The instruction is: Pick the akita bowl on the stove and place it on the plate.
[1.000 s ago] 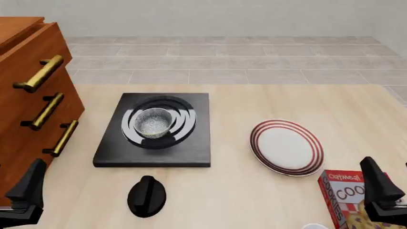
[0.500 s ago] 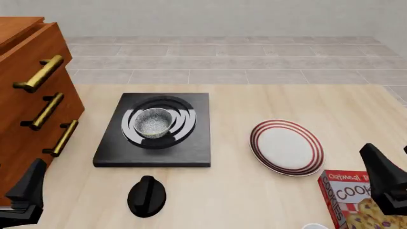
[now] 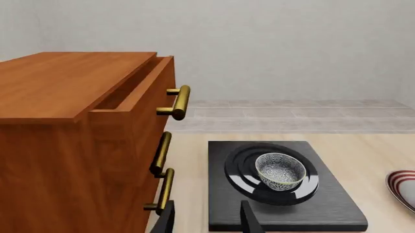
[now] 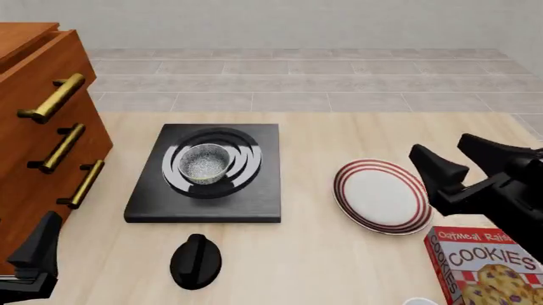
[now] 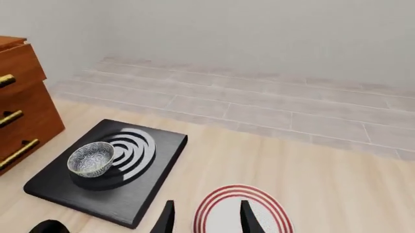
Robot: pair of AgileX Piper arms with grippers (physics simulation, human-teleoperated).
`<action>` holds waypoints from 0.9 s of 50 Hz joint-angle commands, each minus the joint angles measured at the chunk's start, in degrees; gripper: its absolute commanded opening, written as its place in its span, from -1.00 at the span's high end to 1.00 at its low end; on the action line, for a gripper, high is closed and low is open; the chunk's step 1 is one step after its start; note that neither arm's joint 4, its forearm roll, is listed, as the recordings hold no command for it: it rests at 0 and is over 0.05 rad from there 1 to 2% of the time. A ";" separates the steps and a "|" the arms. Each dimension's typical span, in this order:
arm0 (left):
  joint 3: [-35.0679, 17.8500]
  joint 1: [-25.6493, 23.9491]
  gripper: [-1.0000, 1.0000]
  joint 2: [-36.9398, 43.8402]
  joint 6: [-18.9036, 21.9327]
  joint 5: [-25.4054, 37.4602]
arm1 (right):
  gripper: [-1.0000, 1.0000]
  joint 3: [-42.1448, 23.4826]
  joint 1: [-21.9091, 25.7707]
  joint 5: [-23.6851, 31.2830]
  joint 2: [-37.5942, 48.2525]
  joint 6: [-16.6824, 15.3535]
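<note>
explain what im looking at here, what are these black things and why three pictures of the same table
These are simulator renders of a two-armed robot at a table. The black prongs are its claws. One picture looks down from above and behind the arms; the other two come from cameras riding on each arm.

The left claw waits low near the wooden drawer cabinet. The right claw is open beside the plate. Neither holds anything.

On the table: a black stove with the akita bowl sitting on its burner, a loose black knob, the red-ringed plate, and a cookies box. The bowl has not been picked up yet.
</note>
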 commanded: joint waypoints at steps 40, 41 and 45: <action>0.00 0.01 -1.00 0.01 0.01 0.00 | -1.00 -23.29 11.41 -9.23 43.72 2.29; 0.00 0.00 -1.00 0.00 -0.01 0.00 | -1.00 -23.85 11.91 -9.01 44.26 1.96; 0.00 0.00 -1.00 -0.01 0.02 0.00 | -1.00 -26.05 13.61 -7.59 45.50 2.56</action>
